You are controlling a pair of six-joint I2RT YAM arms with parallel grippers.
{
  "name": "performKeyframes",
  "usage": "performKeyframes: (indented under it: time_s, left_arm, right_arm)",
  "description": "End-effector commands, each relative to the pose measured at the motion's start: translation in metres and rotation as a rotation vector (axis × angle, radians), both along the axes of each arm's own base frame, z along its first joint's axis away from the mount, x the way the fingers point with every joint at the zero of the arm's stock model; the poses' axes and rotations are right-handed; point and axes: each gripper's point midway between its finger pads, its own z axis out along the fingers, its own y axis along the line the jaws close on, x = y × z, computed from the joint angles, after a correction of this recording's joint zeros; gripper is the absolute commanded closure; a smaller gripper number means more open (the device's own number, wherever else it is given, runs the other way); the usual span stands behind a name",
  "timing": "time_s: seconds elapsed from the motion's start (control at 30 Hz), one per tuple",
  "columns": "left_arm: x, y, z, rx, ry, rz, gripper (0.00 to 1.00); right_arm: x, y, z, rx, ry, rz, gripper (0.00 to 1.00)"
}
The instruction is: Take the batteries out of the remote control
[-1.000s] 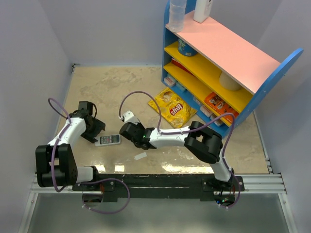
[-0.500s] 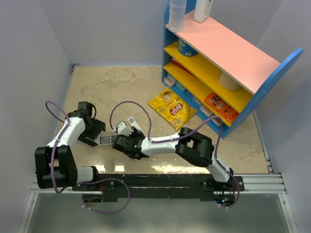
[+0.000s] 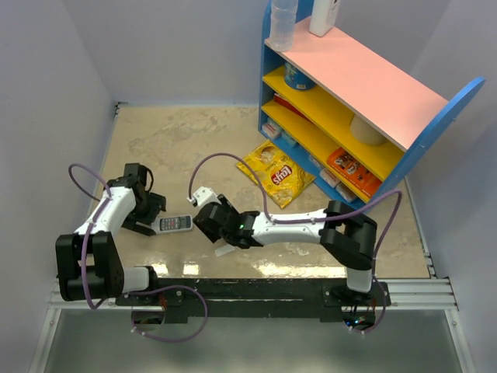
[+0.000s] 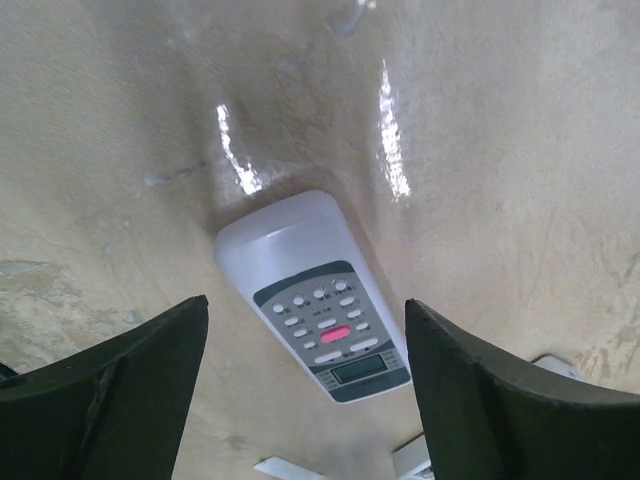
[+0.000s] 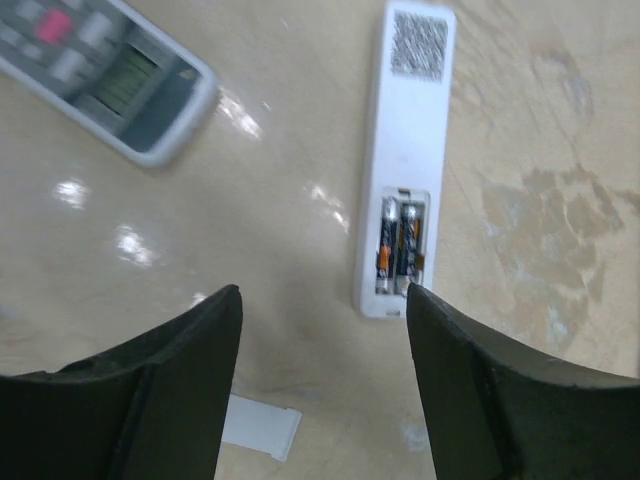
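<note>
The remote control (image 3: 175, 223), white with grey buttons and a small screen, lies face up on the table. It lies between and ahead of the fingers of my open left gripper (image 3: 150, 213), apart from them, as the left wrist view (image 4: 310, 300) shows. My right gripper (image 3: 211, 220) is open and empty just right of it. In the right wrist view the remote (image 5: 110, 70) is at upper left. A narrower white bar (image 5: 408, 150) lies back up with an open compartment holding two slim orange-and-black batteries (image 5: 398, 250). The right arm hides that bar in the top view.
A small white flat scrap (image 3: 224, 250) lies near the front edge and shows under my right gripper (image 5: 260, 425). A yellow snack bag (image 3: 276, 172) lies in front of the blue shelf unit (image 3: 365, 101) at back right. Grey walls close the table in.
My right gripper reached left onto the remote, then drew back to the right, and its elbow swung right. The remote and my left gripper have hardly moved.
</note>
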Motion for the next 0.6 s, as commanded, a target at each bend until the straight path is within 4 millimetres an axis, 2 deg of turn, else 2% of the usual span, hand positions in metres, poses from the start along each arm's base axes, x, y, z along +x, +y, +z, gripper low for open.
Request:
performKeyframes:
  time_s: [0.0, 0.07, 0.17, 0.2, 0.23, 0.27, 0.3, 0.33, 0.57]
  left_arm:
    - [0.015, 0.029, 0.019, 0.114, -0.006, -0.005, 0.16]
    - [0.019, 0.038, 0.020, 0.131, 0.005, -0.015, 0.16]
    - [0.026, 0.051, 0.017, 0.141, -0.008, -0.071, 0.16]
    - [0.025, 0.054, 0.017, 0.148, -0.002, -0.098, 0.16]
    - [0.023, 0.058, 0.015, 0.149, 0.006, -0.095, 0.16]
    - [0.021, 0.061, 0.015, 0.152, 0.007, -0.098, 0.16]
    - [0.024, 0.062, 0.015, 0.158, -0.008, -0.119, 0.16]
    - [0.022, 0.065, 0.014, 0.158, -0.006, -0.116, 0.17]
    - [0.024, 0.070, 0.018, 0.176, -0.035, -0.157, 0.17]
  right_arm:
    - [-0.007, 0.061, 0.059, 0.318, 0.029, 0.341, 0.28]
    - [-0.010, 0.072, 0.049, 0.293, 0.012, 0.450, 0.25]
    - [0.005, 0.088, 0.048, 0.282, -0.030, 0.500, 0.25]
    - [0.009, 0.093, 0.034, 0.259, -0.032, 0.523, 0.25]
    - [0.013, 0.101, 0.039, 0.271, -0.047, 0.541, 0.25]
    - [0.016, 0.105, 0.036, 0.267, -0.052, 0.563, 0.25]
    - [0.017, 0.108, 0.025, 0.242, -0.045, 0.609, 0.25]
    - [0.019, 0.114, 0.027, 0.242, -0.061, 0.630, 0.25]
    - [0.018, 0.118, 0.007, 0.143, -0.101, 0.773, 0.23]
